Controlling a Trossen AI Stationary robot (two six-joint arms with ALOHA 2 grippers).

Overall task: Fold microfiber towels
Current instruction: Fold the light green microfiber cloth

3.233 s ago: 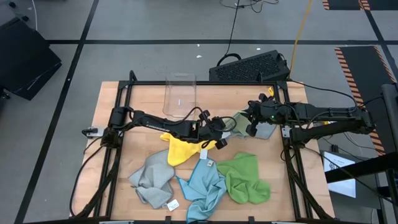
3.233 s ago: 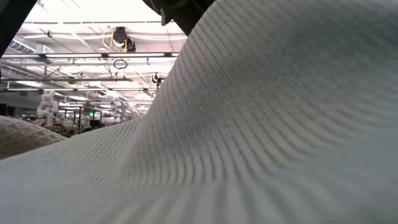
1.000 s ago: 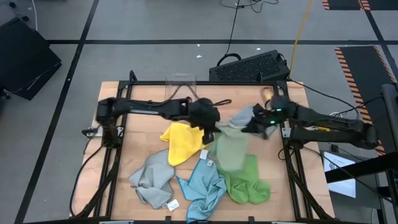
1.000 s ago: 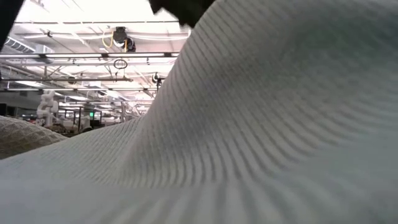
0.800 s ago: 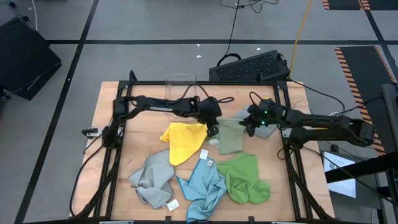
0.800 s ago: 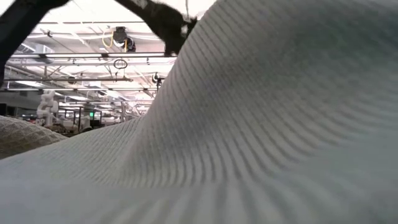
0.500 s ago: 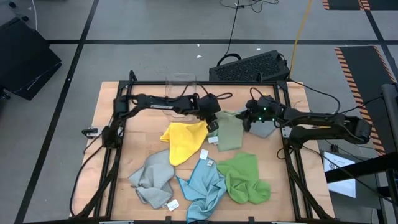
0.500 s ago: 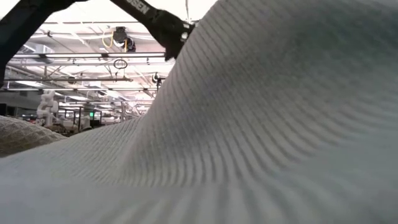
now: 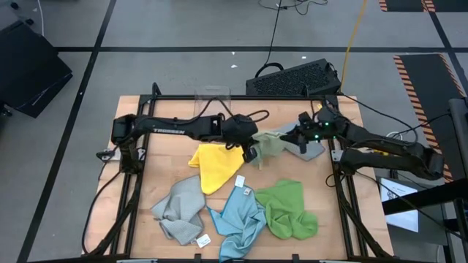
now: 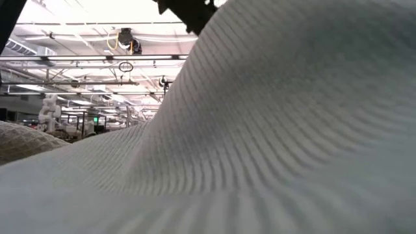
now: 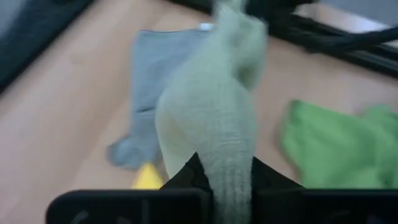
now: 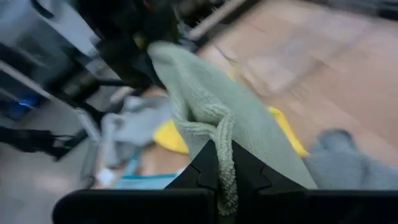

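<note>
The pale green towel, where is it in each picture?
High view: pale green towel at the middle, strung between the left claw and right claw.
Low view: not seen; a grey cloth fills it.
Left wrist view: centre.
Right wrist view: centre.
Shared landmark: yellow towel beside it.

Pale green towel [image 9: 269, 144] stretched between tools

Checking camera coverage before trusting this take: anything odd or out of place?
Yes: a grey towel lies draped right against the low camera, filling nearly its whole view. Otherwise, both tools, left tool and right tool, grip the pale green towel between them.
</note>
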